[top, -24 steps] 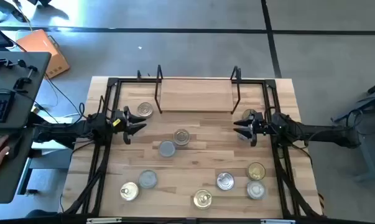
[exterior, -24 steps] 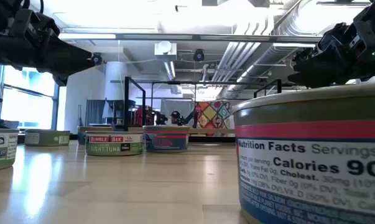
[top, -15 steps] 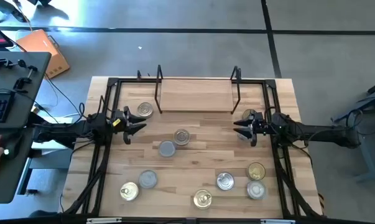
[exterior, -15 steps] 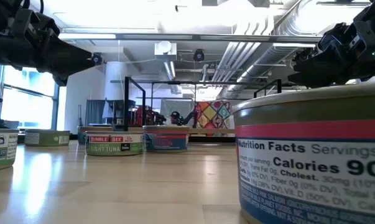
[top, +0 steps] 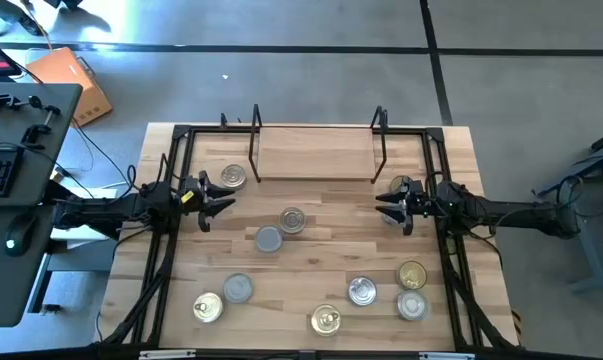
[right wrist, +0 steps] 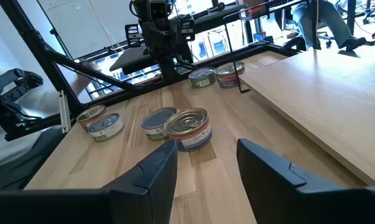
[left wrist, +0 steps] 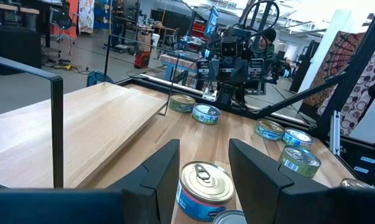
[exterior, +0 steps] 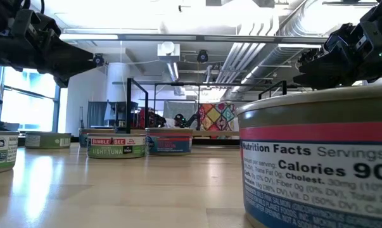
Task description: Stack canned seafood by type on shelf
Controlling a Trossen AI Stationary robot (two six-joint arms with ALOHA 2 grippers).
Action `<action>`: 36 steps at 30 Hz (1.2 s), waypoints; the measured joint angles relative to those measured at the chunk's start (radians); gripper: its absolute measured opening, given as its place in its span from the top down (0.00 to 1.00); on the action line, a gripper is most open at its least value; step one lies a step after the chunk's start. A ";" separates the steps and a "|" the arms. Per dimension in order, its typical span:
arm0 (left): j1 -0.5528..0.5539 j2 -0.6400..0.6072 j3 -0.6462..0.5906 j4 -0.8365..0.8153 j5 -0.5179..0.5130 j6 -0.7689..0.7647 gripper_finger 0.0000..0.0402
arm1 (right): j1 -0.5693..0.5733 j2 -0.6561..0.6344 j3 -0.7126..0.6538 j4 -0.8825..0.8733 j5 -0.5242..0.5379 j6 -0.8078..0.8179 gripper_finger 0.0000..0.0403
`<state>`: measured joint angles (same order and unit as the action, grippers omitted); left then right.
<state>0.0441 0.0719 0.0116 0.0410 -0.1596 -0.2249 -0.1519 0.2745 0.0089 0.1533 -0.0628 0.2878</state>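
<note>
Ten or so cans of seafood are scattered on the surface and none on the shelf yet, so I'm basically at square one. My left end effector hovers released and empty near the shelf's left end, with a gold-lid can just beside it toward the shelf; the wrist view shows a gold pull-tab can right between the fingers but nothing pinched. My right end effector mirrors it at the right end, fingers apart and empty too, another can tucked beside it. What worries me: these tins are short and slick, so a high grab will probably squirt one sideways into the silver-lid can and the grey-lid can sitting touching mid-surface. Also the black wire uprights are close to both arms, easy to clip on the way in. And gold versus silver lids don't guarantee type, I'd guess, so mis-sorting from above is a real risk. The front bunch is mostly spread out, though.
</note>
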 joint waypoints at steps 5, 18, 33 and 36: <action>0.000 0.000 0.000 0.000 0.000 0.000 0.68 | 0.000 0.000 0.000 0.000 0.000 0.000 0.60; 0.000 0.000 0.000 0.000 0.000 0.000 0.68 | 0.000 0.000 0.000 0.000 0.000 0.000 0.60; 0.000 0.000 0.000 0.000 0.000 0.000 0.68 | 0.000 0.000 0.000 0.166 0.100 0.253 0.60; 0.000 0.000 0.000 0.000 0.000 0.000 0.68 | 0.001 0.000 0.001 0.236 0.109 0.318 0.60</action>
<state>0.0444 0.0719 0.0119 0.0409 -0.1598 -0.2247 -0.1513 0.2745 0.0094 0.3891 0.0459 0.6061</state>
